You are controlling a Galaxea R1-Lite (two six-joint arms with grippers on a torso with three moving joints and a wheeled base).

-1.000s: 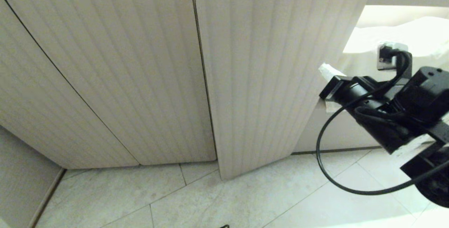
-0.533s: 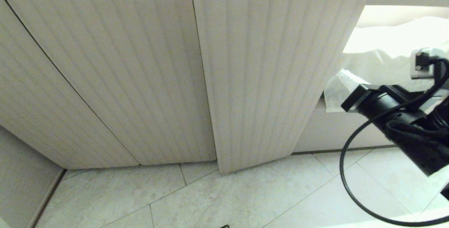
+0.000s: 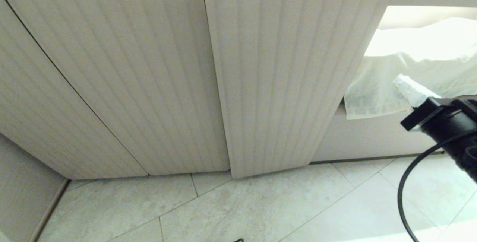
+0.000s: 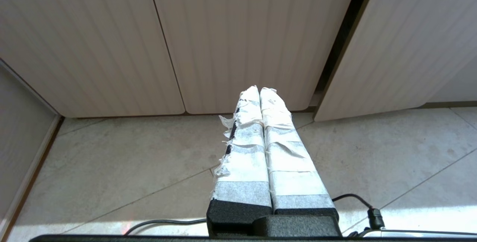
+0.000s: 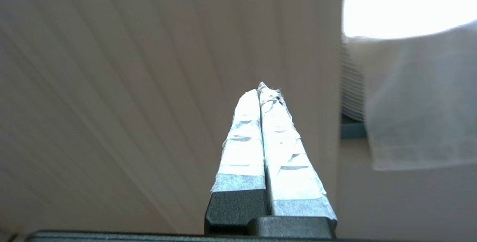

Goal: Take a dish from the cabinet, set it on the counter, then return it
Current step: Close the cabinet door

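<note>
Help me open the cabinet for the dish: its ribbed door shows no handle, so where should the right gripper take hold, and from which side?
Take the door by its free vertical edge, coming from the side of the neighbouring door. It stands ajar there, leaving a dark gap, likely room to hook a finger; the ribbed face offers no grip. The shut right gripper must open first.

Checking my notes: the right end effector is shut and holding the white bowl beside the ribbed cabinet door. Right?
Not quite. The right end effector is shut beside the cabinet door, but it holds nothing; the right wrist view shows no bowl.
</note>
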